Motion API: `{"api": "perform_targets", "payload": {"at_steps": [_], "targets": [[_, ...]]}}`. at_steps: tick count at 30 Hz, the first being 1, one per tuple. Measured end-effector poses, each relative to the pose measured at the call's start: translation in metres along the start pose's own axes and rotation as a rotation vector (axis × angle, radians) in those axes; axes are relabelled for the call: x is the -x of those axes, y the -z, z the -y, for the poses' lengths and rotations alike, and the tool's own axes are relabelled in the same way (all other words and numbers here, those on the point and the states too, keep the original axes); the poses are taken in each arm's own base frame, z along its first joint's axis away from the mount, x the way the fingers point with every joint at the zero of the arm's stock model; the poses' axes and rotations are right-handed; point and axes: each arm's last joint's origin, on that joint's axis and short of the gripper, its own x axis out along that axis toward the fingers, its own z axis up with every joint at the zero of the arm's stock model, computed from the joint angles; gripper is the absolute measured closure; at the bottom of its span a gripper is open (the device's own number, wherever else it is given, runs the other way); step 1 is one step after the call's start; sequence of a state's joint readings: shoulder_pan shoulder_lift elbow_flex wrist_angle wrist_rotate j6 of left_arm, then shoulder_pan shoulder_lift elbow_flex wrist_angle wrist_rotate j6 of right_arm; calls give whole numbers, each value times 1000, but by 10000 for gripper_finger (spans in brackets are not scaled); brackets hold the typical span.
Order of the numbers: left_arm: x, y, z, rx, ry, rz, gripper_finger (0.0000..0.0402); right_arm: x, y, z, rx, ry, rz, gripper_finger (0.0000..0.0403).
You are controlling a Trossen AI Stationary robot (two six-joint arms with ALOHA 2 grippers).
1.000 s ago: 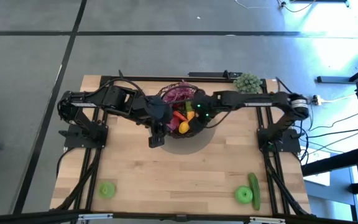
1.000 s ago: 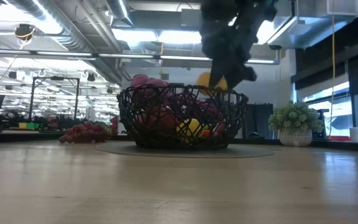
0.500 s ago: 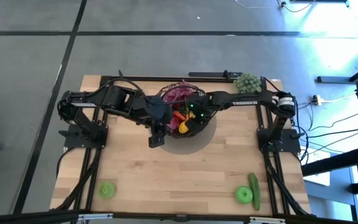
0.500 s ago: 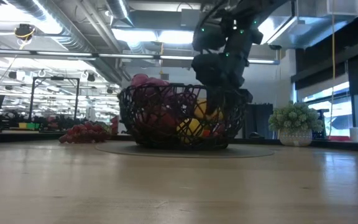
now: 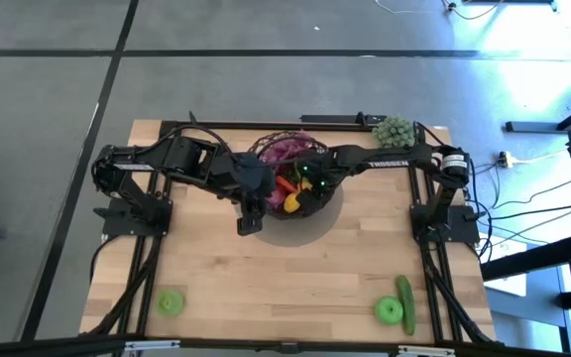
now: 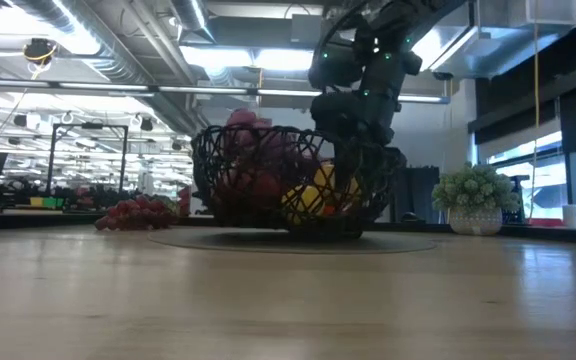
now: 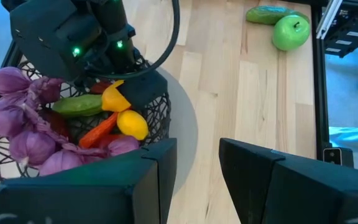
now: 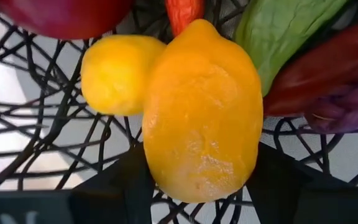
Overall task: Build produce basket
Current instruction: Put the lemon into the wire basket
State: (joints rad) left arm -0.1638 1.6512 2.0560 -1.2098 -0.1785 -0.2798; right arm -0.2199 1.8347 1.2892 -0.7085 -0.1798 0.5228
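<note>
The dark wire basket [image 5: 266, 151] stands at the table's far middle and sits tilted in the low view [image 6: 218, 170]. It holds purple onions [image 7: 23, 118], a green cucumber [image 7: 79, 104], a red chilli [image 7: 98, 129] and a small yellow fruit [image 8: 114, 74]. My right gripper [image 8: 197, 186] reaches down into the basket's right part [image 5: 303, 186], open, with a yellow-orange lemon [image 8: 201, 112] between its fingers. My left gripper [image 7: 197, 168] hangs open above the bare table by the basket's near left side [image 5: 250, 220]. My right gripper has one finger [image 8: 126, 186] on each side of the lemon's near end [image 8: 197, 177]; whether they touch it I cannot tell. They come from above, slanting down. The lemon lies on the basket's wire mesh beside the small yellow fruit.
A green apple [image 5: 171, 302] lies near the front left corner. Another green apple [image 5: 389, 310] and a cucumber [image 5: 405, 296] lie at the front right. A pale green bumpy cluster [image 5: 395, 131] sits at the far right, and dark red grapes [image 6: 138, 212] show far left.
My right gripper has gone down into the basket with the lemon, which was above the rim and now sits among the produce. The basket has tipped: its left side has lifted a little while its right side stays down.
</note>
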Motion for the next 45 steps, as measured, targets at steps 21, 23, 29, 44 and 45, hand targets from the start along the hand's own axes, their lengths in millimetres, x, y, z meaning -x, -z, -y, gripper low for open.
{"api": "perform_targets", "payload": {"at_steps": [21, 23, 29, 44, 45], "targets": [[0, 0, 0, 0, 0, 0, 292, 0, 1, -1, -46, -23, -13, 189], [0, 0, 0, 0, 0, 0, 292, 0, 1, -1, -47, -22, -13, 189], [0, 0, 0, 0, 0, 0, 292, 2, -2, -3, -39, -18, 4, 188], [0, 0, 0, 0, 0, 0, 292, 14, -3, -13, 40, 11, -9, 116], [0, 0, 0, 0, 0, 0, 292, 14, -2, -12, 25, 11, -23, 116]]}}
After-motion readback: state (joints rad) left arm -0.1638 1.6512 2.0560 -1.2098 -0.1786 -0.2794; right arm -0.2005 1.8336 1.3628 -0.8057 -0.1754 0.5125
